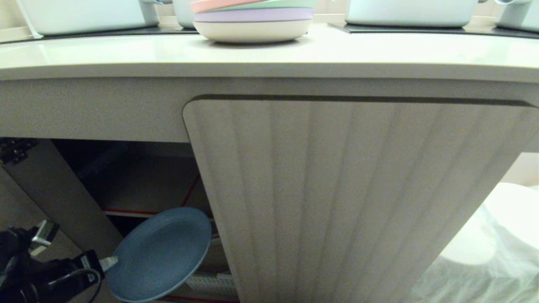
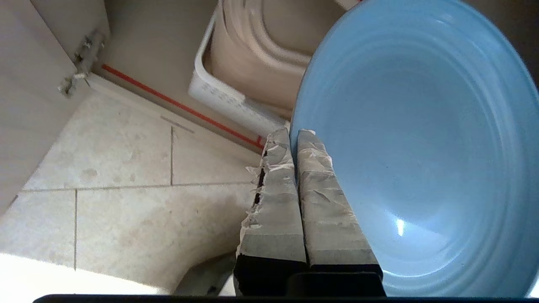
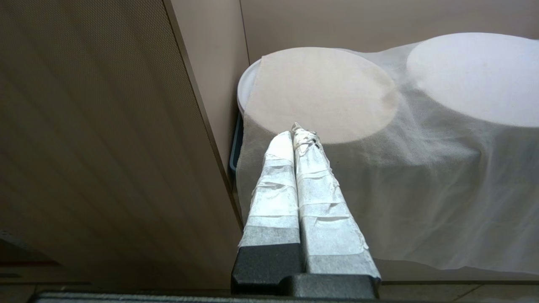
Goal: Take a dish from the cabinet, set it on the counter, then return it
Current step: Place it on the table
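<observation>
Light-blue round plastic plate (image 1: 162, 254) sits clamped by its rim in the left gripper (image 1: 110, 262), tilted at seven o'clock before the open beige ribbed cabinet (image 1: 345, 198); right gripper (image 3: 298, 134) idles, fingers pressed together.

Bright glare washes the counter (image 1: 269, 54); the cabinet (image 1: 126, 176) interior is dim, edges bowed.

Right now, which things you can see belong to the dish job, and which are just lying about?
Job: blue dish, clamped at its rim by left gripper; open cabinet; counter.
Lying about: pastel plate stack, white basket, cloth-covered tubs by parked right gripper.
</observation>
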